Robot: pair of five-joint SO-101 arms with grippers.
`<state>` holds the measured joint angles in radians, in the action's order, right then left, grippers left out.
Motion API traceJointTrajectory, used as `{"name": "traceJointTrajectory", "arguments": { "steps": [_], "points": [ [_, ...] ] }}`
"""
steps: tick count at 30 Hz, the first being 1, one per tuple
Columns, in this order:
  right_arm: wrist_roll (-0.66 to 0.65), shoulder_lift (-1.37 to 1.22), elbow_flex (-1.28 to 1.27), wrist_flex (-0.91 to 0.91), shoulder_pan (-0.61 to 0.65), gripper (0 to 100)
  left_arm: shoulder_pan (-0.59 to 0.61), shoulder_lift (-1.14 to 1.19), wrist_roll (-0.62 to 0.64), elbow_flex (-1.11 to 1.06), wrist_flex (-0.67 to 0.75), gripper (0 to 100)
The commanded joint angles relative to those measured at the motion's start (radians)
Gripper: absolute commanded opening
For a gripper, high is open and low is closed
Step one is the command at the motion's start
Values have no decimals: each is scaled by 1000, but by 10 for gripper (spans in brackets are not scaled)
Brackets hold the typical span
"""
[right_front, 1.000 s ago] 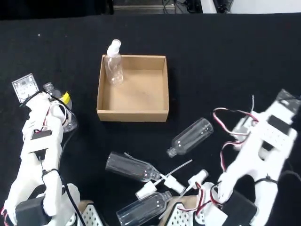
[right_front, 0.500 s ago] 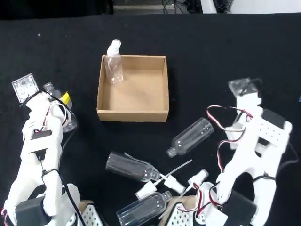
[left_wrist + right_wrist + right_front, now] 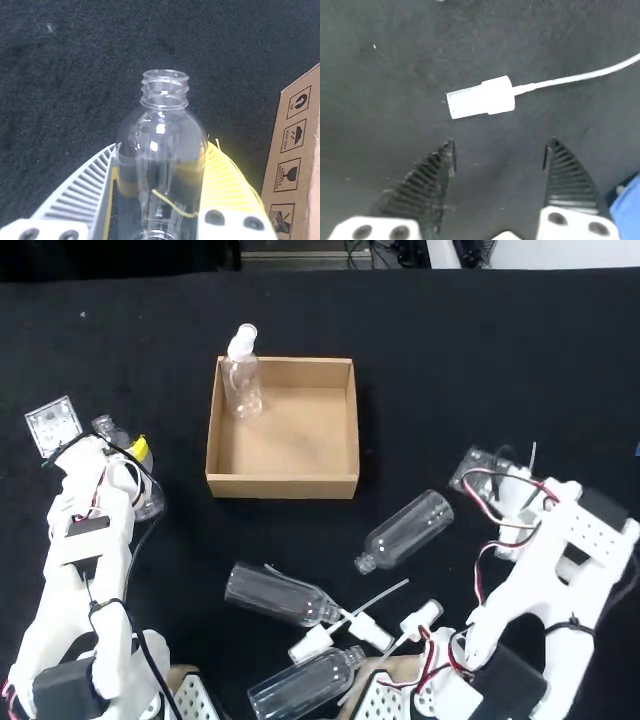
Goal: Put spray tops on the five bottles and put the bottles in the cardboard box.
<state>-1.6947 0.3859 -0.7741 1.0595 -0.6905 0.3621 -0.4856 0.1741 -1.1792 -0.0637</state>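
My left gripper (image 3: pixel 164 151) is shut on an uncapped clear bottle (image 3: pixel 162 135), held at the table's left side (image 3: pixel 148 498) beside the cardboard box (image 3: pixel 283 482). One bottle with a white spray top (image 3: pixel 243 375) stands in the box's far left corner. Three uncapped bottles (image 3: pixel 405 530) (image 3: pixel 275 592) lie on the black cloth in front of the box,, (image 3: pixel 305 682). My right gripper (image 3: pixel 499 147) is open just above a white spray top (image 3: pixel 481 97) lying on the cloth, its thin tube trailing off to one side. In the high view that gripper (image 3: pixel 488 480) is right of the lying bottles.
Loose spray tops (image 3: pixel 365 620), (image 3: pixel 422 616) lie between the lying bottles near the arm bases. The box wall (image 3: pixel 295 150) stands close beside the held bottle. Bare black cloth stretches behind and to the right of the box.
The right arm has turned its gripper nearly in place over a spray top. The left arm and its bottle have stayed still.
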Motion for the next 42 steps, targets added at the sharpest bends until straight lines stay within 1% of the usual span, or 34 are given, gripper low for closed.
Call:
{"name": "traceJointTrajectory", "arguments": {
  "steps": [1,4,6,8,11,22,27,29,32,38,40,42],
  "points": [
    [-153,-8,-28,-71,32,262,-4,-43,2,15,21,127],
    [-305,-8,-68,-74,26,262,-2,-44,2,15,21,127],
    [-364,-8,-91,-74,29,262,-4,-44,2,15,21,127],
    [-393,-8,-101,-75,32,262,-4,-44,2,15,21,127],
    [-410,-8,-107,-103,34,262,-4,-44,2,15,21,127],
    [-414,-16,-277,-397,35,263,-2,-40,2,15,21,127],
    [-407,-134,-265,-491,25,264,-2,-40,2,15,21,127],
    [-370,-196,-226,-497,17,265,-2,-40,2,15,21,127],
    [-318,-254,-156,-439,15,265,-7,-40,2,15,21,127],
    [-298,-266,-19,-190,17,262,-7,-40,2,16,21,127],
    [-221,-266,30,-120,18,262,-7,-40,2,16,21,127],
    [-83,-266,74,-75,21,262,-7,-40,2,16,21,127]
  ]
}}
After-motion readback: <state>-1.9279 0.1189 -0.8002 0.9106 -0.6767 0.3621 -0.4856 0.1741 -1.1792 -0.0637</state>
